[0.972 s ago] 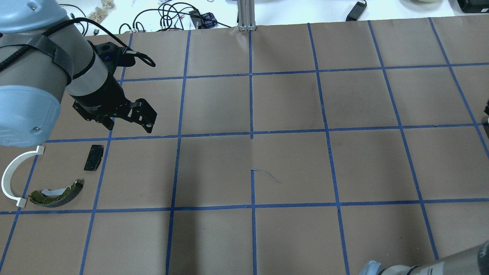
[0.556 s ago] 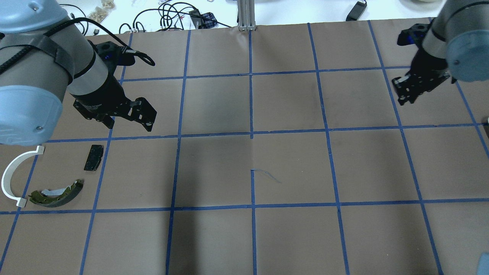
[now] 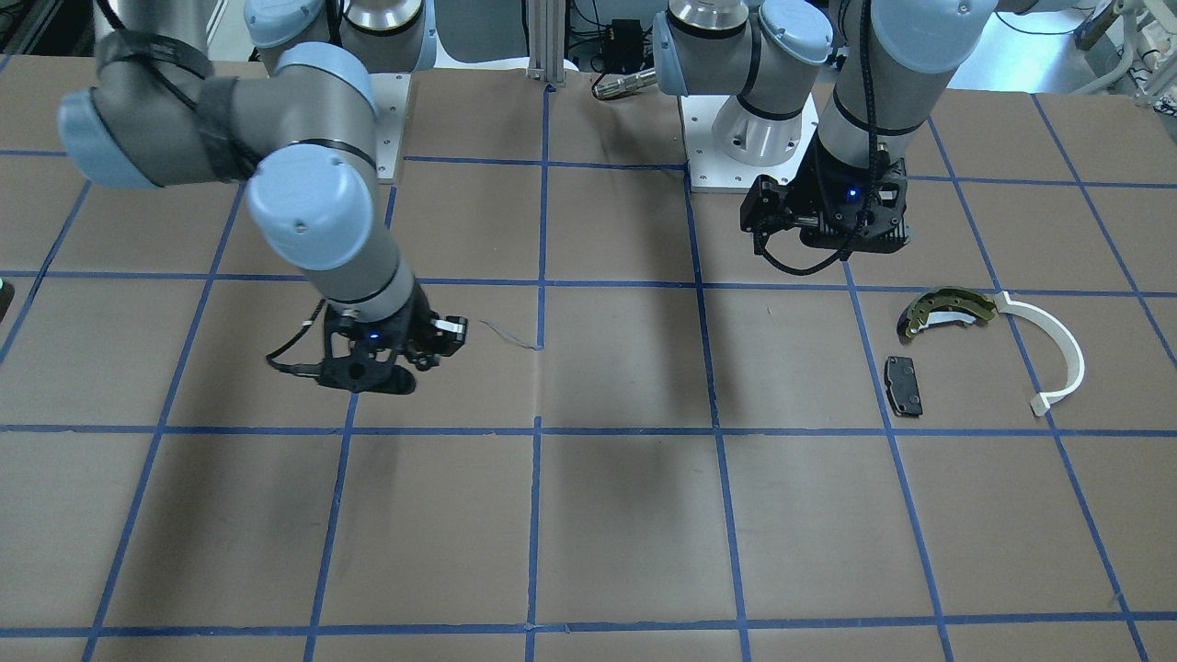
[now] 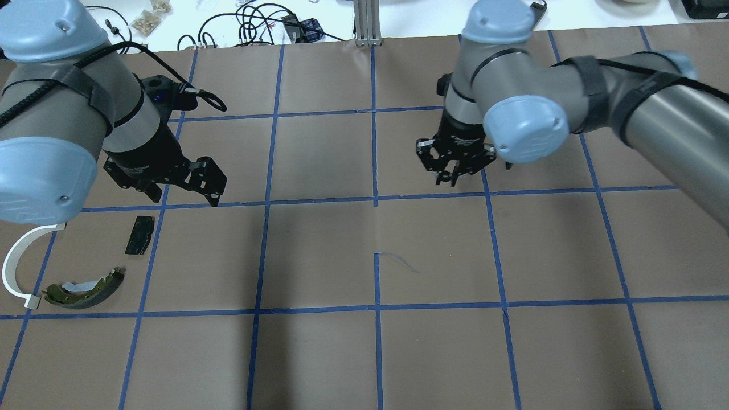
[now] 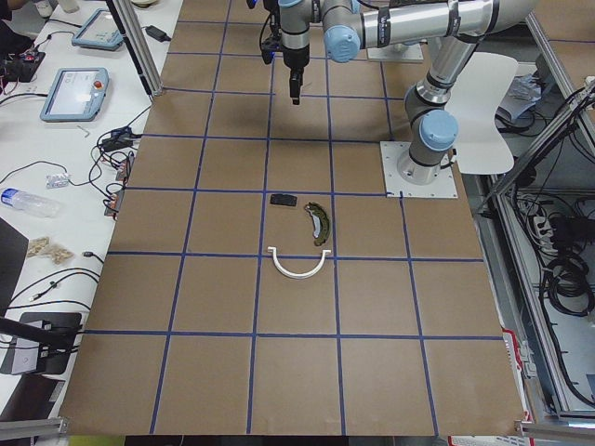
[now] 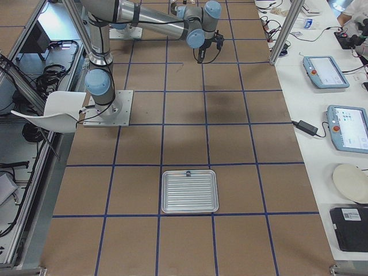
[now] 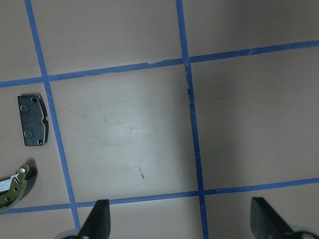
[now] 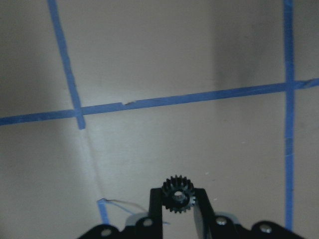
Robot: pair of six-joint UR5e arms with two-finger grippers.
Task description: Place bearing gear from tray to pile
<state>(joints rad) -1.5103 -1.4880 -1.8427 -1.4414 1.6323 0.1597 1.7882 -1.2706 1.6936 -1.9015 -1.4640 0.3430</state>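
My right gripper (image 8: 178, 199) is shut on a small black toothed bearing gear (image 8: 178, 193) and holds it above the table near the middle; it also shows in the overhead view (image 4: 450, 177) and the front view (image 3: 432, 354). The pile lies at the table's left: an olive-gold brake shoe (image 4: 85, 287), a white plastic arc (image 4: 14, 267) and a black pad (image 4: 139, 234). My left gripper (image 4: 183, 191) is open and empty, hovering just beyond the pad; the left wrist view shows its fingertips (image 7: 97, 221) wide apart, with the pad (image 7: 33, 127) at the left. The ribbed metal tray (image 6: 190, 191) looks empty.
Brown paper with a blue tape grid (image 4: 376, 199) covers the table. Cables and small items (image 4: 256, 23) lie beyond the far edge. A metal post (image 4: 367, 23) stands at the far middle. A loose strand of tape (image 4: 398, 261) lies mid-table.
My right arm has swung in from the table's right side to the middle, moving left toward the pile with the gear. My left gripper has shifted slightly.
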